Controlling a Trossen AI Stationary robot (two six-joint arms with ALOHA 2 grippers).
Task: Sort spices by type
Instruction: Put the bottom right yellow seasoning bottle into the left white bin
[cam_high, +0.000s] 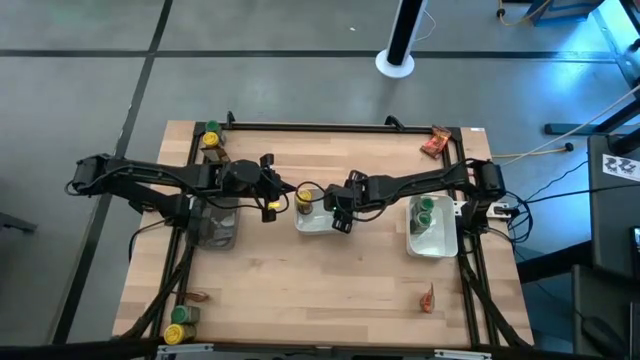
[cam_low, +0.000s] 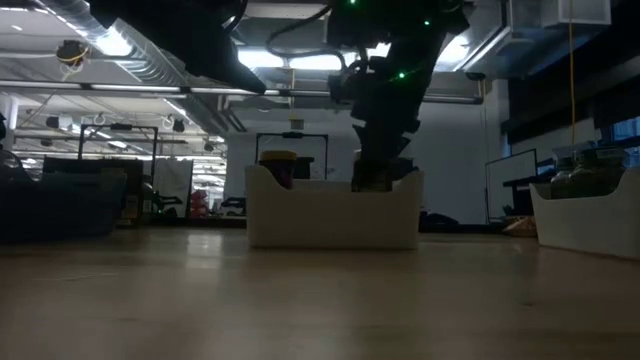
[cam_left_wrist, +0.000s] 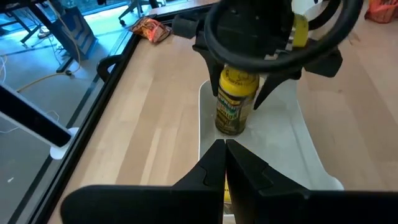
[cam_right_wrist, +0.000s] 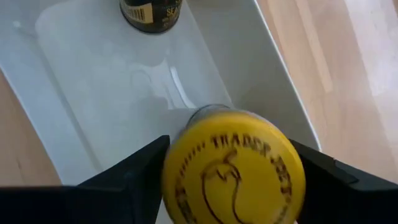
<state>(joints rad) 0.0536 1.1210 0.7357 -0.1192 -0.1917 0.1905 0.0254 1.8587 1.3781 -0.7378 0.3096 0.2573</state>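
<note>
I have the right gripper (cam_high: 341, 207) down over the middle white tray (cam_high: 318, 224), its fingers spread on either side of an upright yellow-lidded jar (cam_right_wrist: 233, 168) whose long axis runs straight up between them; I judge this a release into the tray, so the move ahead is a straight lift clear of the lid. A second yellow-lidded jar (cam_high: 304, 198) stands at about ten o'clock from that gripper in the same tray. My left gripper (cam_high: 268, 196), fingers pressed together and empty, waits just beyond at nine o'clock.
</note>
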